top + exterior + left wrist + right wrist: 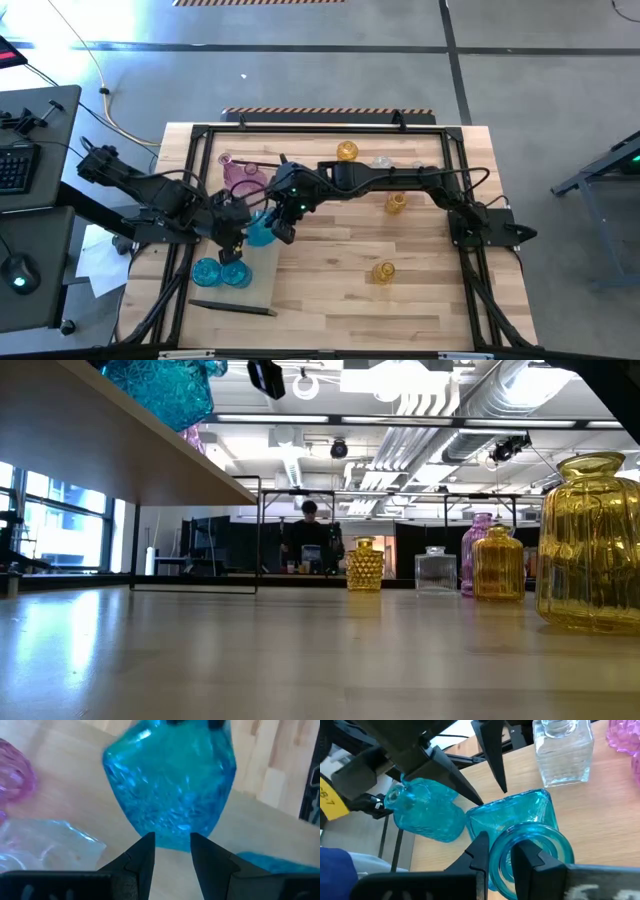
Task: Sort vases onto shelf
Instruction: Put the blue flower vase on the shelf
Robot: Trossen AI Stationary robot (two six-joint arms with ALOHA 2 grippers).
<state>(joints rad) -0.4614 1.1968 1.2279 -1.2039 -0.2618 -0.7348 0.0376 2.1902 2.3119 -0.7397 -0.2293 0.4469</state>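
Right gripper [501, 851] clamps the rim of a square teal vase [520, 827] held tilted in the air above the shelf [262, 275] at the tabletop's [340, 300] left side, one finger inside the mouth, one outside. Left gripper [171, 845] sits just beside the same vase, fingers narrowly apart and holding nothing; a round teal vase [427, 812] and a clear square bottle [563, 755] stand near on the shelf. Amber vases [383, 271] remain scattered on the tabletop, well apart from the shelf.
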